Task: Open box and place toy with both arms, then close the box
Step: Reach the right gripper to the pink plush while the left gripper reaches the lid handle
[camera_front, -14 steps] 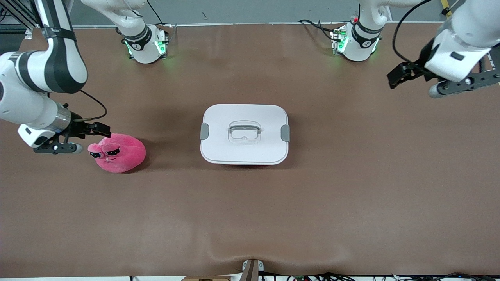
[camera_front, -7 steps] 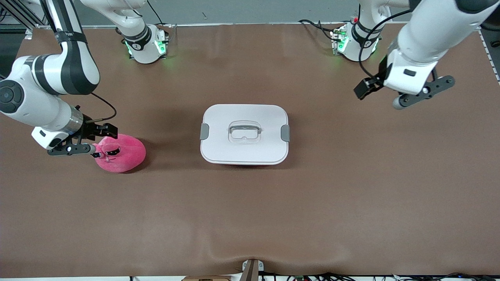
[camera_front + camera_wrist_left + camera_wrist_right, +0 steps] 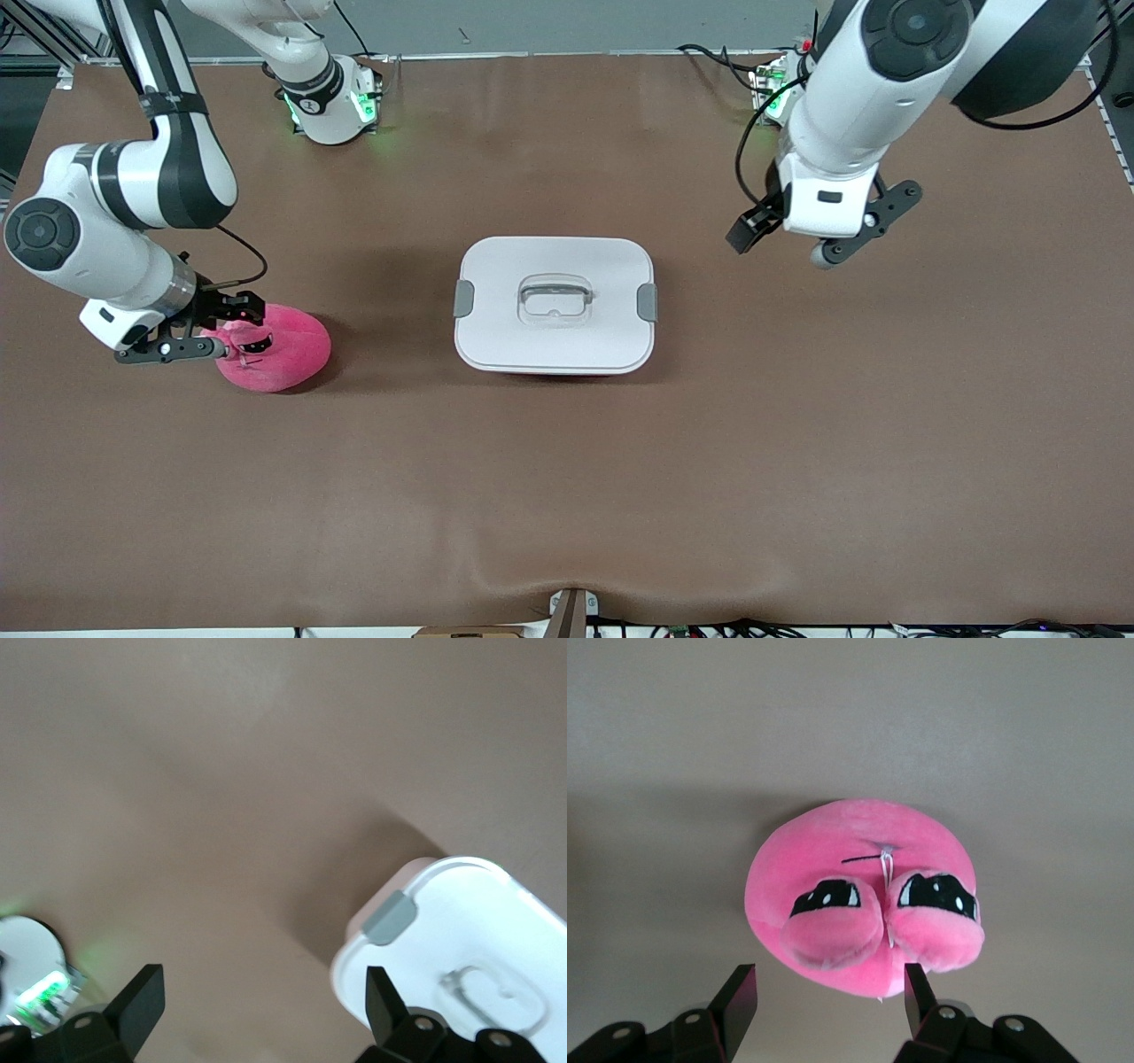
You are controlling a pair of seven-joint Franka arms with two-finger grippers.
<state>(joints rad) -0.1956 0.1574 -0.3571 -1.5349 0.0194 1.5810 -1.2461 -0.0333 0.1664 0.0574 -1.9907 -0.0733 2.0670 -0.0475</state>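
Toy [image 3: 279, 350], soft plush, sits on the worktop [image 3: 567, 496] well apart from the box [image 3: 555, 304], toward the right arm's end; the lid is shut.

Left wrist view: left hand [image 3: 261, 997] spread wide, empty, over bare worktop beside a grey clip [image 3: 391, 918].

Right wrist view: right hand [image 3: 831, 992] open above the toy's eye bulges, a yielding place to pinch.

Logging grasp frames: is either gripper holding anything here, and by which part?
Nothing is held. The right gripper is open over the plush toy; the left gripper is open beside the box.

The right pincer [image 3: 232, 312] hides part of the toy's [image 3: 282, 353] face.
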